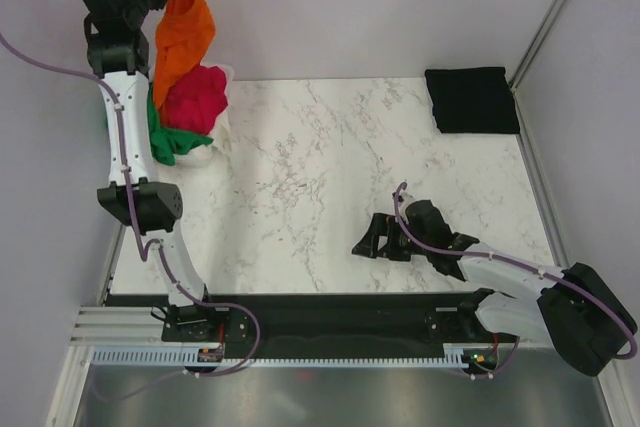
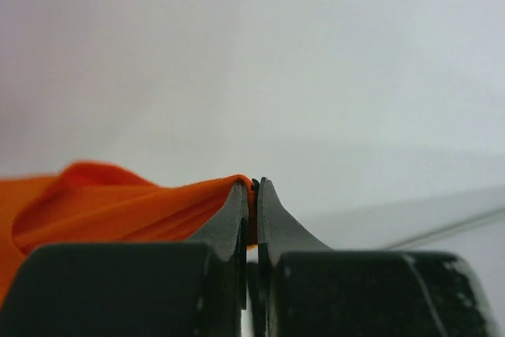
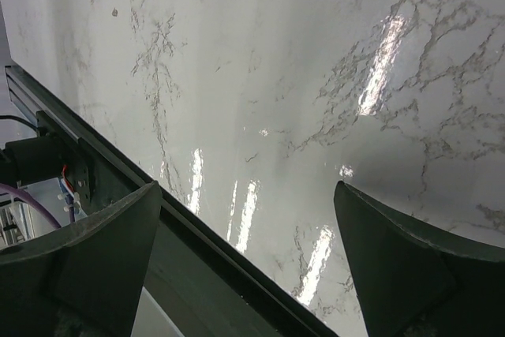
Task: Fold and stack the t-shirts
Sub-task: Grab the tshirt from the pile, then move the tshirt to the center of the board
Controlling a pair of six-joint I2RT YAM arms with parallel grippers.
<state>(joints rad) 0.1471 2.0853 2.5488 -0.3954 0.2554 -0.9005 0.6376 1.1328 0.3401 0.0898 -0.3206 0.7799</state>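
Orange t-shirt [image 1: 182,32] clamped in left claw [image 2: 254,187] above basket [image 1: 226,112] with magenta shirt [image 1: 195,97], green shirt [image 1: 165,137]; right claw [image 3: 246,195] apart.

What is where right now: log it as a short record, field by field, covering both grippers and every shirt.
left gripper: shut on the orange t-shirt, raised above the table's far left corner
orange t-shirt: hanging, unfolded
right gripper: open, empty, low over the table near its front edge
black t-shirt: folded, flat at the far right corner
magenta-red t-shirt: bunched in the pile at the far left
green t-shirt: bunched, partly under the magenta-red one
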